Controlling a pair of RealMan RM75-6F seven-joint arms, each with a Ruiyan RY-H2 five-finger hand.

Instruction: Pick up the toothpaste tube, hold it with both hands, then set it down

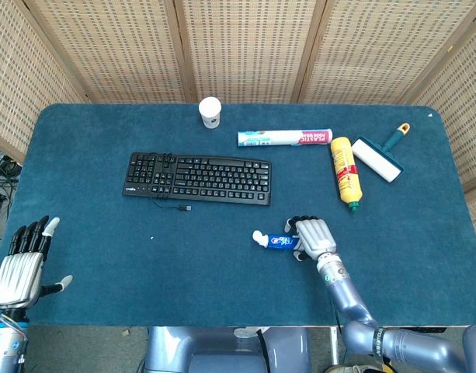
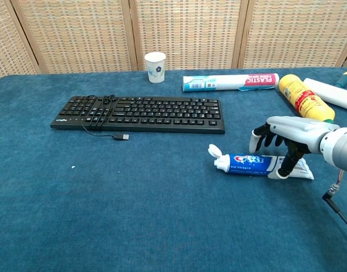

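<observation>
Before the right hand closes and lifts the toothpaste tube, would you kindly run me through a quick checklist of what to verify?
1. Toothpaste tube lies flat on the table, cap end toward the keyboard side: ok.
2. Right hand is arched over the tube's tail end: ok.
3. Fingers actually grip the tube: cannot tell; the thumb tip is at the tube's near edge, the others are spread above it.
4. Space around the tube for a lift: ok; the keyboard and yellow bottle lie well apart from it.
5. Left hand out of the way of the right hand's lift: ok; it is open at the table's far left edge, away from the tube.
</observation>
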